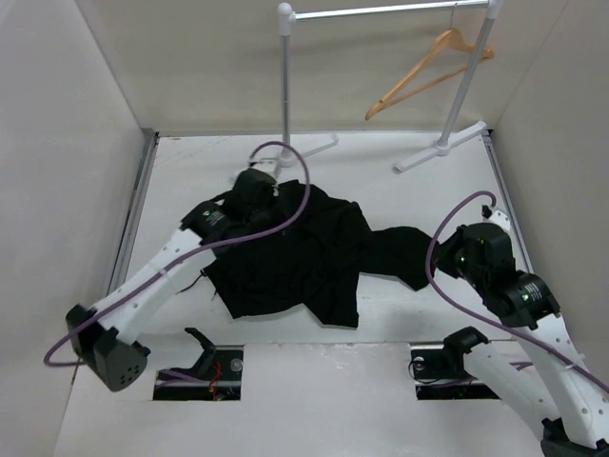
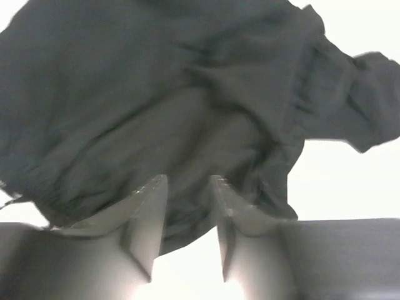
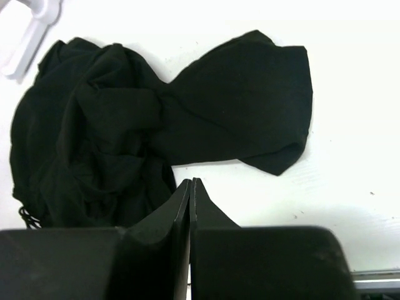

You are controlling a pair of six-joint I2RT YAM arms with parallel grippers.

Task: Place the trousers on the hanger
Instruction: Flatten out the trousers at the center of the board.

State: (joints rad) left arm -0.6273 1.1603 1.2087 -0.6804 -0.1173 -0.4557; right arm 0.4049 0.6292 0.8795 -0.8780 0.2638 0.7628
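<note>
The black trousers [image 1: 295, 257] lie crumpled in the middle of the white table, one leg stretching right. They also fill the left wrist view [image 2: 187, 94] and show in the right wrist view [image 3: 125, 125]. The tan wooden hanger [image 1: 428, 71] hangs on the rail at the back right. My left gripper [image 1: 249, 188] sits above the trousers; its fingers [image 2: 187, 181] stand apart, with fabric just beyond the tips. My right gripper [image 1: 455, 259] is shut and empty [image 3: 190, 182], just right of the outstretched leg end.
The grey metal rail stand [image 1: 285, 86] stands at the back, with white feet [image 1: 442, 148] on the table; one foot shows in the right wrist view [image 3: 28, 31]. Beige walls close in both sides. Two openings [image 1: 200, 371] sit by the arm bases.
</note>
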